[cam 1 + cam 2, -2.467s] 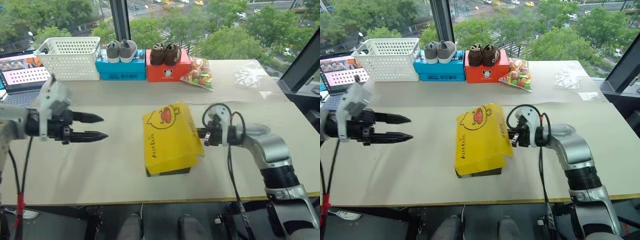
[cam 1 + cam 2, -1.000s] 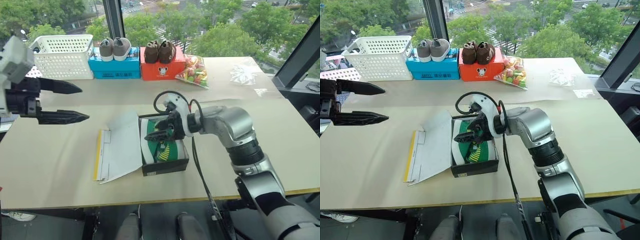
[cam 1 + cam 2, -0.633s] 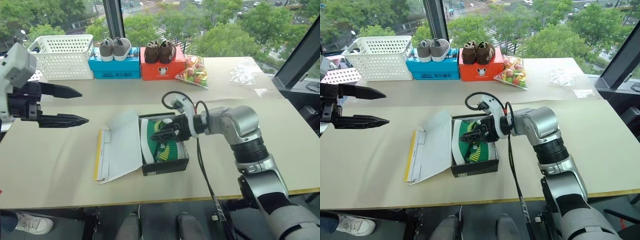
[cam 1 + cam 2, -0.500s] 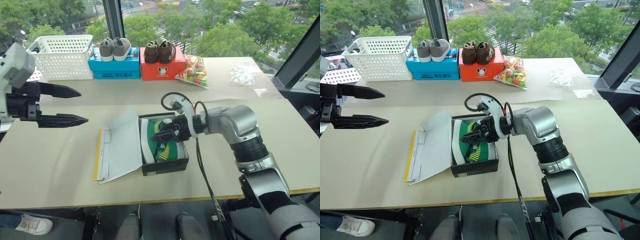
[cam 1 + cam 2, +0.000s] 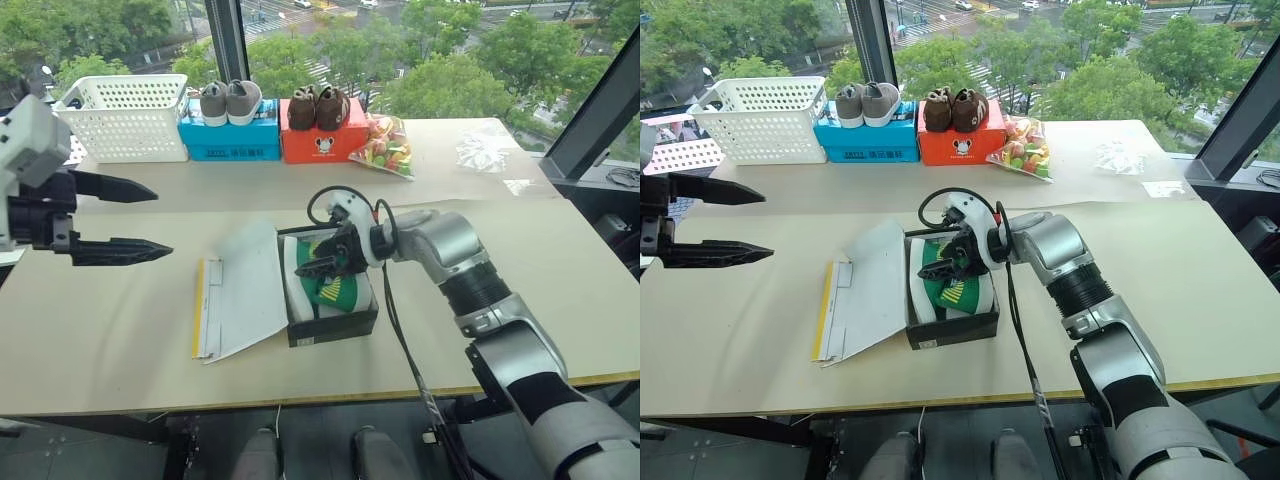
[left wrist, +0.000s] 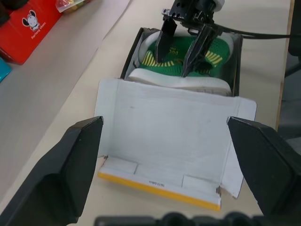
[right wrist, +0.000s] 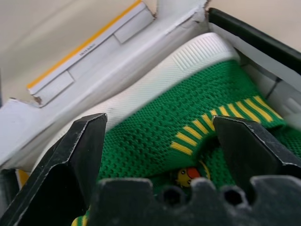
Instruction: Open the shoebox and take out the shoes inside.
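The left gripper (image 5: 150, 217) is held above the counter's (image 5: 110, 320) left side, well apart from the box, its two tapered black fingers spread wide with nothing between them and pointed to the right.

A white perforated plastic basket (image 5: 128, 115) is seen at the far left of the back edge. Beside it a blue box (image 5: 232, 137) is topped by a grey pair (image 5: 225, 101), and an orange-red box (image 5: 332, 139) by a brown pair (image 5: 319, 107); a clear bag of coloured sweets (image 5: 385, 146) lies just to the right.

Near the counter's middle the shoebox (image 5: 333, 327) is found open. Its black-sided cardboard body is set with the long axis running from the near edge toward the windows. The lid (image 5: 243, 290) is folded flat onto the counter to the left, white inside up, with a thin yellow edge shown at its far-left rim.

Inside the box the shoes (image 5: 330, 286) are laid along the same axis, on their sides, one white ribbed sole turned toward the lid, the other away from it. The uppers are of green knit with short yellow stripes.

The right gripper (image 5: 322, 263) is lowered into the box from the right, its fingers spread wide astride the green upper; whether they touch the knit cannot be told.
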Motion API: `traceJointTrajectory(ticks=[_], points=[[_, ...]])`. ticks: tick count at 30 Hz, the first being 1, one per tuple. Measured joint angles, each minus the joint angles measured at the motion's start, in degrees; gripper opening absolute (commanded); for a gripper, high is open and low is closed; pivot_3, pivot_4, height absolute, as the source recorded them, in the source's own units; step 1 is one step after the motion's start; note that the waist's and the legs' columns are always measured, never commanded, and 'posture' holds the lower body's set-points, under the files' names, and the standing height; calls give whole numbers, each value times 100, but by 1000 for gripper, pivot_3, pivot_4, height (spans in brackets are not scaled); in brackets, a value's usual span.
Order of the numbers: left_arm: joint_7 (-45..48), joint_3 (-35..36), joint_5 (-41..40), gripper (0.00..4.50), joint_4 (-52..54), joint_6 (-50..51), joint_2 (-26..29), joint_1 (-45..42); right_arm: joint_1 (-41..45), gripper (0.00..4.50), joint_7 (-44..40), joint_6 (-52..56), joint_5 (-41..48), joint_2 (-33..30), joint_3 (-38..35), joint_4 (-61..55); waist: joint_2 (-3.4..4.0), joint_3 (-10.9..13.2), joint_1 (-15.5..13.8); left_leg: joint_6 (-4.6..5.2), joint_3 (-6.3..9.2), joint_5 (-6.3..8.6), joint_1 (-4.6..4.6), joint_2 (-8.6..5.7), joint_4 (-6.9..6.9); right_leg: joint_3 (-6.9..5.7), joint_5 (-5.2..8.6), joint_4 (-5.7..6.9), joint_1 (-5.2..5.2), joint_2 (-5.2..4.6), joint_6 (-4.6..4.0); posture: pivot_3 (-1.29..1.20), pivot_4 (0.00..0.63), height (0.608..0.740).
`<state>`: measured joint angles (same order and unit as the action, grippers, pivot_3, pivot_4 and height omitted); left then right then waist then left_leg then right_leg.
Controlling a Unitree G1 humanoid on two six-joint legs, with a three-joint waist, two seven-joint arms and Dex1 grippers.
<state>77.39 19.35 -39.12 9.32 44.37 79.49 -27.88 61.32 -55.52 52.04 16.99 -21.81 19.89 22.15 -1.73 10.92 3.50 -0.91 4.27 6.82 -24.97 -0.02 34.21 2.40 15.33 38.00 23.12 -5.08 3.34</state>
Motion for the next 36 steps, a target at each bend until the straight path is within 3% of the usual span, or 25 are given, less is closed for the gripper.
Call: traceJointTrajectory(ticks=[20, 36], points=[[-228, 39, -7, 4500, 114, -10, -112, 90, 111, 4358, -338, 754, -193, -454, 157, -1152, 2, 2, -71, 0, -1, 1, -21, 0, -1, -1, -9, -4, 17, 0, -18, 0, 150, 740], [-217, 227, -11, 4500, 137, 7, -110, 424, 148, 4358, -468, 918, 68, -44, -3, -89, 2, 2, -71, -1, -2, 1, -21, 0, -1, -1, -21, -3, 16, 0, -38, 0, 150, 740]])
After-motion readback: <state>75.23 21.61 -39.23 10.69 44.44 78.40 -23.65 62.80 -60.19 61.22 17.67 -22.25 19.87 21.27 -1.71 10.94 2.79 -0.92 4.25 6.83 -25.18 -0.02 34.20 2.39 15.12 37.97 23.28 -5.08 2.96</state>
